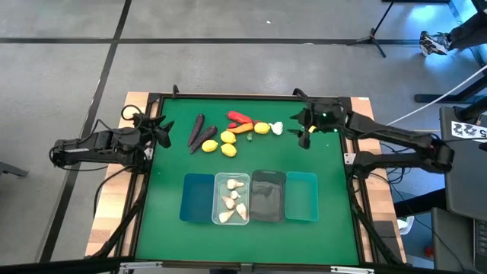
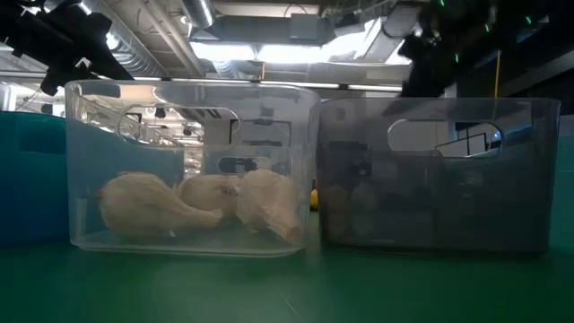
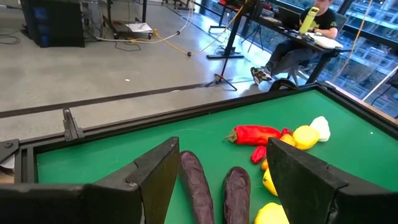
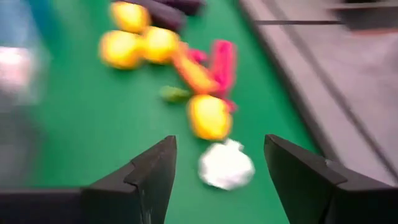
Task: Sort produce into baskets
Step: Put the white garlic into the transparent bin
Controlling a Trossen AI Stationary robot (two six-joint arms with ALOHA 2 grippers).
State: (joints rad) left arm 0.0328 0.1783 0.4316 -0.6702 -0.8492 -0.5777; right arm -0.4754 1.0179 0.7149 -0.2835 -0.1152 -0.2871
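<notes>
The produce lies at the table's far middle: two dark purple pieces, red peppers, an orange piece, several yellow lemons and one whitish garlic bulb. Four baskets stand in a row near the front: blue, clear with several garlic bulbs, dark grey, teal. My right gripper is open just right of the loose garlic bulb, touching nothing. My left gripper is open at the table's left edge, facing the purple pieces.
A raised dark frame runs round the green table. Bare green surface lies between the produce and the baskets and at the table's right side. A seated person and stands show in the room beyond the table.
</notes>
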